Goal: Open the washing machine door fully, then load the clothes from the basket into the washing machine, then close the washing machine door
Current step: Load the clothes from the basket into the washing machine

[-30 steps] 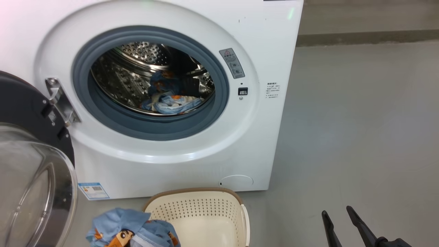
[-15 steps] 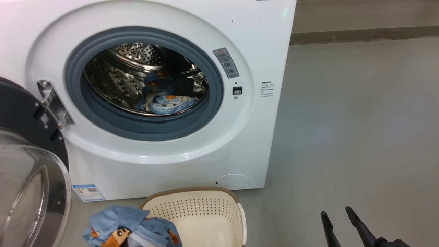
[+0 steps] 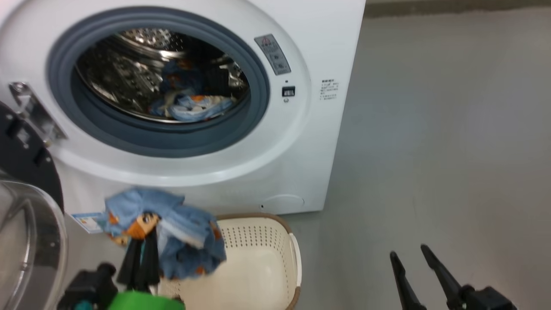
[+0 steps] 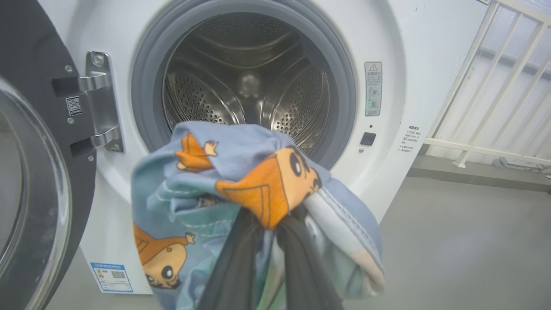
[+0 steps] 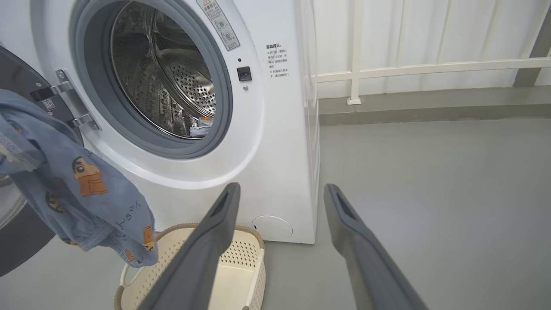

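Observation:
The white washing machine [image 3: 327,51] stands with its door [image 3: 26,241] swung open to the left, glass bowl facing me. Blue cartoon-print clothes [image 3: 189,105] lie in the steel drum [image 4: 245,86]. My left gripper [image 3: 144,243] is shut on another bunch of the clothes [image 3: 176,228], holding it in the air below the drum opening and above the basket's left edge. The fabric [image 4: 241,172] drapes over both dark fingers [image 4: 234,267]. The cream basket [image 3: 294,258] sits on the floor before the machine. My right gripper [image 3: 408,251] stands open and empty, to the basket's right.
Grey floor [image 3: 430,150] stretches wide to the machine's right. A white railing [image 5: 409,69] runs along the wall behind. The open door's black rim [image 4: 38,129] and hinge [image 4: 101,103] stand close on the left of the held cloth.
My left gripper has lifted the blue cloth from beside the basket up in front of the machine. The head camera has tilted down. The right gripper stays put.

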You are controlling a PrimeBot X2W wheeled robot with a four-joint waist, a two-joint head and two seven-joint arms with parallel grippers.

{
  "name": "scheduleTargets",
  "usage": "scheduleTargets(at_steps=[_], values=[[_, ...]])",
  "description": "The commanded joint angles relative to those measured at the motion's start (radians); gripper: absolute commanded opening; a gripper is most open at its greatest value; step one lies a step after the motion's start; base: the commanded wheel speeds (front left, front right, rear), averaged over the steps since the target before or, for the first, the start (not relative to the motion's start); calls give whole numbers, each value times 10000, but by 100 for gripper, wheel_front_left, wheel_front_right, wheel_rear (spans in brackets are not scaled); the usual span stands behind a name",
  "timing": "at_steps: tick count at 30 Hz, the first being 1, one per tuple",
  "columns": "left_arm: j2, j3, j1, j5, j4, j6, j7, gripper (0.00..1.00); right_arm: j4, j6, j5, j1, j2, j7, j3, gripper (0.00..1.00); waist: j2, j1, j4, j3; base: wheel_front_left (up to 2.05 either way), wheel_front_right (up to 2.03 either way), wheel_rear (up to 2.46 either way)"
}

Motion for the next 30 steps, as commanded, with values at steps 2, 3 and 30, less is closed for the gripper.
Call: scheduleTargets(at_steps=[2, 3, 30], values=[[41, 469, -1226, 152, 93, -84, -91, 0, -323, 17, 90, -747, -45, -48, 274, 100, 0, 0, -456, 1024, 0, 0, 0], [77, 531, -1545, 188, 229, -122, -91, 0, -343, 17, 189, -845, -43, -48, 278, 100, 0, 0, -540, 1231, 0, 0, 0], [2338, 1676, -9536, 1246, 6178, -454, -91, 0, -263, 17, 915, -2668, -38, -48, 1591, 100, 0, 0, -2709, 4725, 0, 0, 0]])
